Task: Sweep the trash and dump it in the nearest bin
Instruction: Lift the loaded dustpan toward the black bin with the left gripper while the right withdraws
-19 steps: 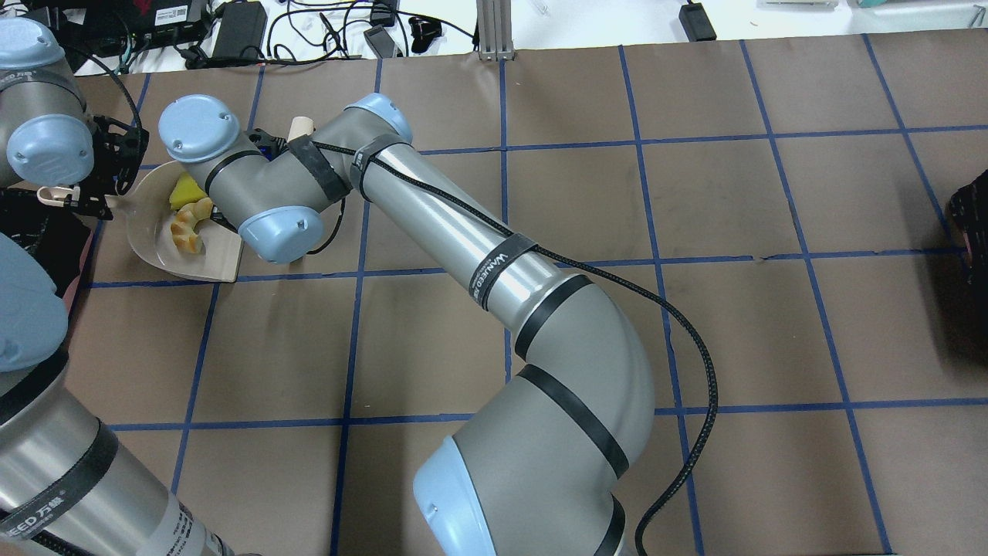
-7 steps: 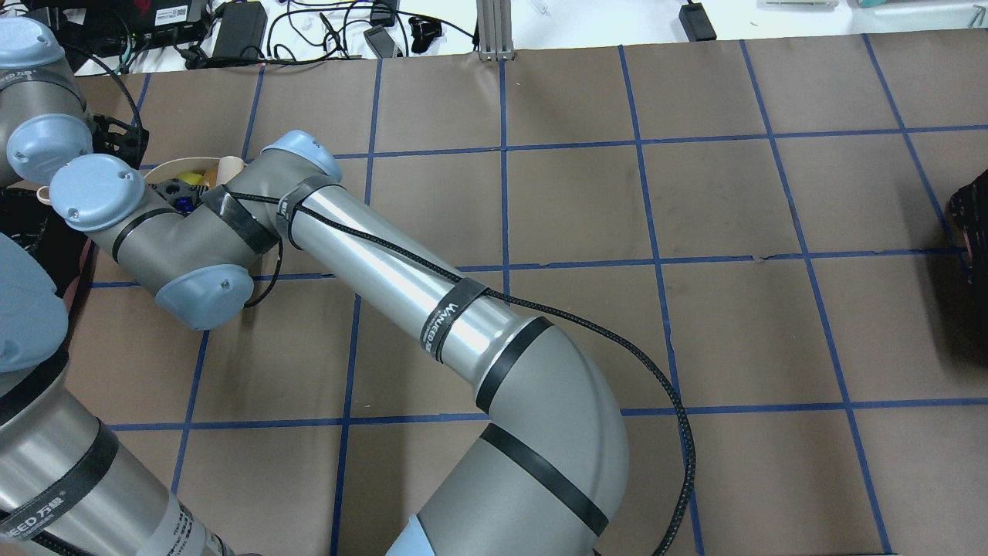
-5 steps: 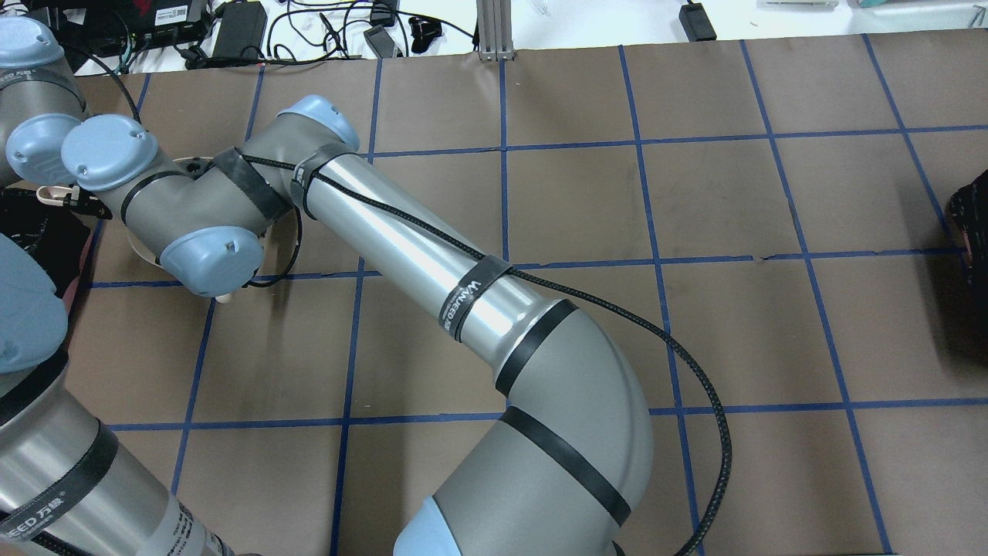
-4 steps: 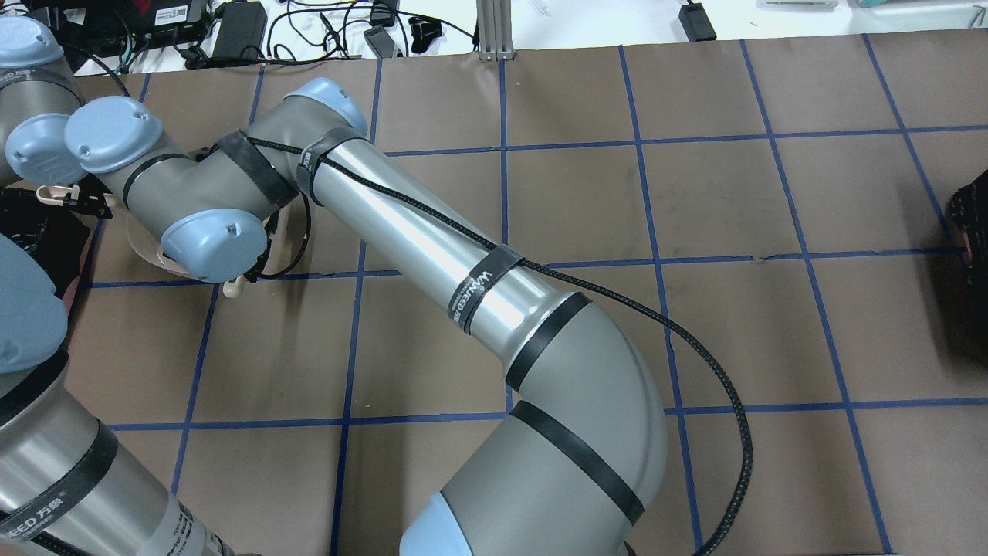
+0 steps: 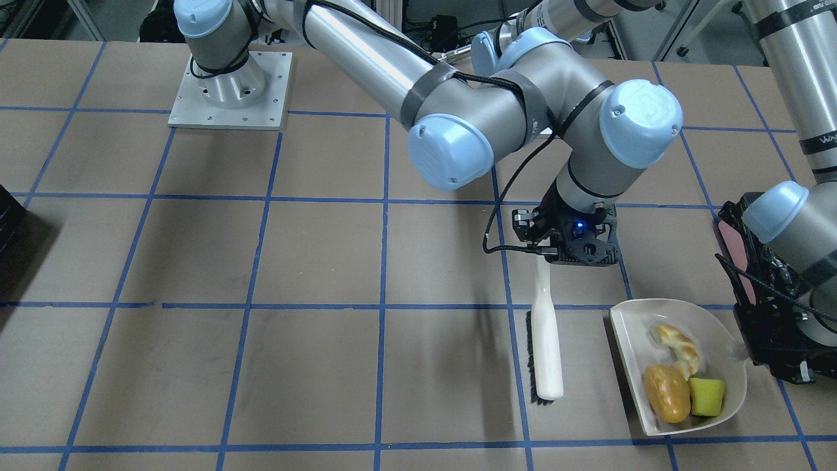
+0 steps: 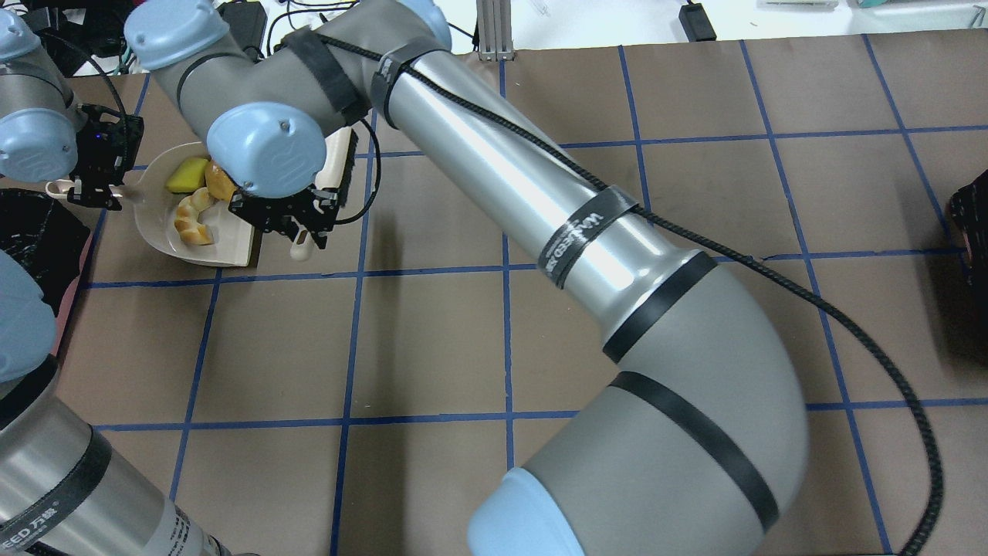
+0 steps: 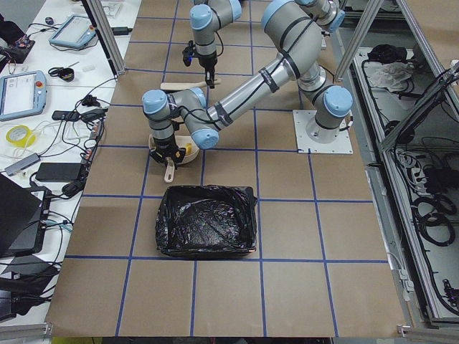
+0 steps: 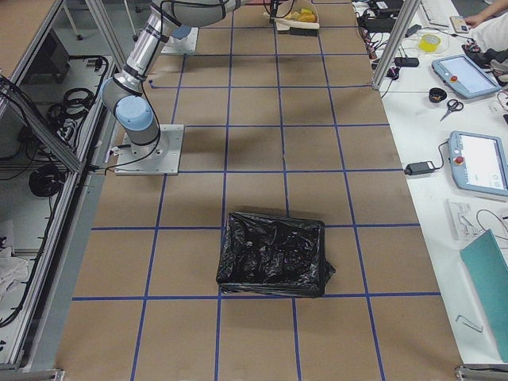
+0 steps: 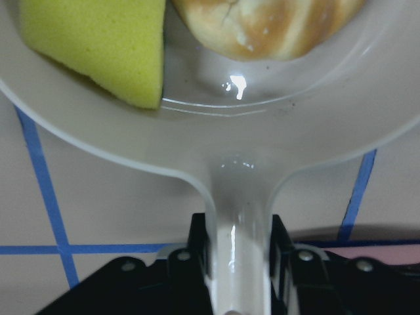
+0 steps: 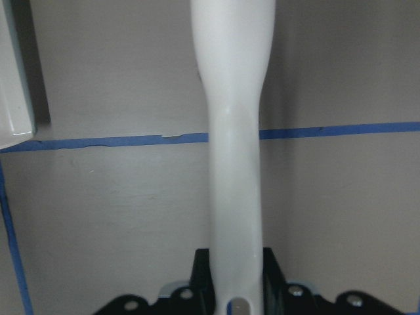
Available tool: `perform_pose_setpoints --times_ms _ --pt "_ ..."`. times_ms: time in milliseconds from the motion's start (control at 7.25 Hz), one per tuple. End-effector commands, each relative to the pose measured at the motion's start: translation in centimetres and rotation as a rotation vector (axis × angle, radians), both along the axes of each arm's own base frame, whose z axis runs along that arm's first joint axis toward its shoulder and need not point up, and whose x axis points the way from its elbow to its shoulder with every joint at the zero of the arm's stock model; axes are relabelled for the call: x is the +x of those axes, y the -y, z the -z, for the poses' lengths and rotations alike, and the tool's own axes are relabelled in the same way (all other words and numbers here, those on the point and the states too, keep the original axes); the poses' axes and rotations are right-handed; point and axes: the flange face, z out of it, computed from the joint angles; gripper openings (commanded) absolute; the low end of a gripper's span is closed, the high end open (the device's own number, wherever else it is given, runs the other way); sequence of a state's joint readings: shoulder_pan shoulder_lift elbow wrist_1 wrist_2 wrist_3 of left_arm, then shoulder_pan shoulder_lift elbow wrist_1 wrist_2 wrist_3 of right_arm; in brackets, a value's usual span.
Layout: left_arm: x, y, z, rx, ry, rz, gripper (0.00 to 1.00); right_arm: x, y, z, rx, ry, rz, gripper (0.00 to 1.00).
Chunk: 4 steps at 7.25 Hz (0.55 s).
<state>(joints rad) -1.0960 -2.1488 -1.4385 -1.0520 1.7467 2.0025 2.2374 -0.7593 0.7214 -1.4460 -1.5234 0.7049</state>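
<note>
The trash lies in a white dustpan (image 5: 628, 353): a croissant piece (image 5: 677, 347), a golden potato lump (image 5: 667, 392) and a yellow sponge wedge (image 5: 707, 396). My left gripper (image 6: 96, 189) is shut on the dustpan's handle (image 9: 236, 216), and the pan is held just above the table. My right gripper (image 5: 565, 252) is shut on the handle of a white brush (image 5: 546, 340) with black bristles, which hangs in the air just beside the pan's open edge. The nearest bin (image 7: 208, 229), pink-sided with a black bag, stands close behind my left gripper, at the table's left end (image 6: 31, 232).
A second black-bagged bin (image 8: 274, 254) stands at the table's right end, dark at the overhead view's right edge (image 6: 972, 232). The right arm's long link (image 6: 540, 193) crosses the table's middle. Cables and devices lie beyond the far edge (image 6: 231, 31).
The right arm swung left over the dustpan, then pulled back and up. The brush now hangs in the air beside the pan, and the trash in the pan shows again. The left gripper barely moved.
</note>
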Motion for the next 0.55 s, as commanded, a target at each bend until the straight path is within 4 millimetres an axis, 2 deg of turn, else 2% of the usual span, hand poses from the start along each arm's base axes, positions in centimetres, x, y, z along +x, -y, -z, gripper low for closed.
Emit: perform_pose_setpoints --times_ms 0,138,276,414 --pt "2.6 -2.2 -3.9 -0.018 -0.092 -0.065 0.0 -8.5 0.6 -3.8 0.017 -0.015 0.01 0.0" --pt "6.1 -4.8 -6.4 0.003 -0.133 -0.112 0.0 -12.6 -0.2 -5.6 0.024 -0.014 -0.019 0.0" --pt "10.9 -8.2 -8.6 0.025 -0.188 -0.164 0.0 -16.9 -1.4 -6.4 0.041 -0.003 0.004 0.0" --pt "14.8 -10.9 -10.9 0.034 -0.194 -0.19 0.0 -20.5 -2.3 -5.9 -0.004 0.028 0.024 0.0"
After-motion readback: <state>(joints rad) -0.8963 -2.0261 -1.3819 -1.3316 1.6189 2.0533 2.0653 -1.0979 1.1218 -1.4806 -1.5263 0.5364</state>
